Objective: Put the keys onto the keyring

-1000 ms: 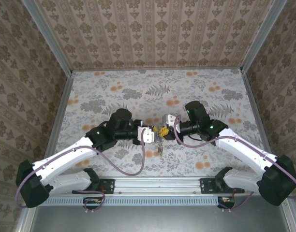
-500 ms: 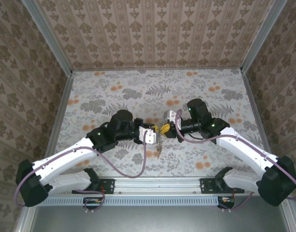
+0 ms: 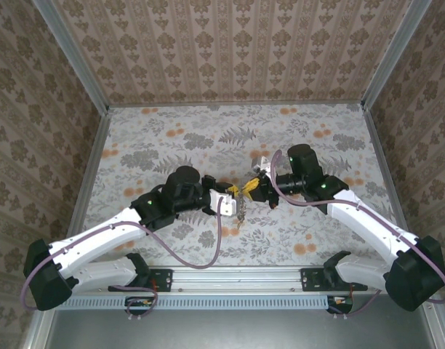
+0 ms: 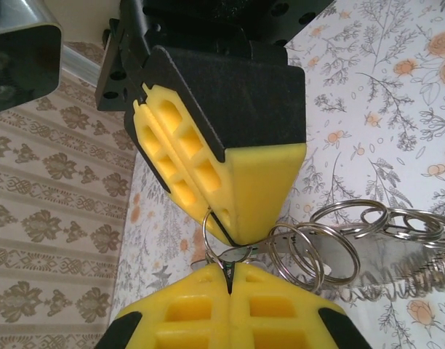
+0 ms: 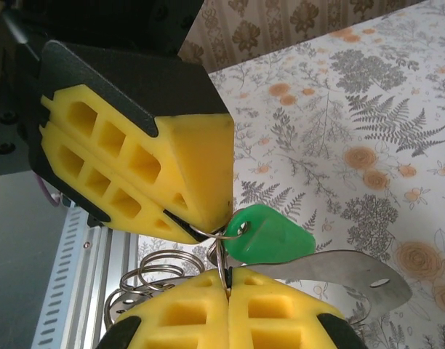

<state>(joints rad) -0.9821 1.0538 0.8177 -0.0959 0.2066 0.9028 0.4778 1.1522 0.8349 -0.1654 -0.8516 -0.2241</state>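
Table (image 3: pixel 171 138) under floral cloth takes up the middle of the overhead view, with patterned walls (image 3: pixel 230 51) on three sides and a metal rail (image 3: pixel 237 276) along the bottom edge. I see the left arm (image 3: pixel 113 236) reaching in from the lower left and the right arm (image 3: pixel 368 222) from the lower right. They meet tip to tip just right of centre.

I read the left gripper (image 4: pixel 228 280) as fully closed. Its yellow pads press together at the bottom of its own wrist view, with a thin wire of the keyring (image 5: pixel 219 236) pinched in the seam. I read the right gripper (image 5: pixel 226 280) the same way: pads flat together at the bottom of its wrist view, nipping that ring from the opposite side. In each wrist view the other gripper's pads come down from the upper left, with their tips at the ring.

From overhead, the keys (image 3: pixel 239 212) hang as a small bundle directly below the meeting point. I cannot tell whether they touch the cloth. The green key (image 5: pixel 270 234) is threaded on the keyring at the centre of the right wrist view, just right of the pads. Beneath it a plain metal blade (image 5: pixel 346 273) runs toward the lower right. Several overlapping split rings (image 4: pixel 331 243) trail to the right of the pads in the left wrist view.
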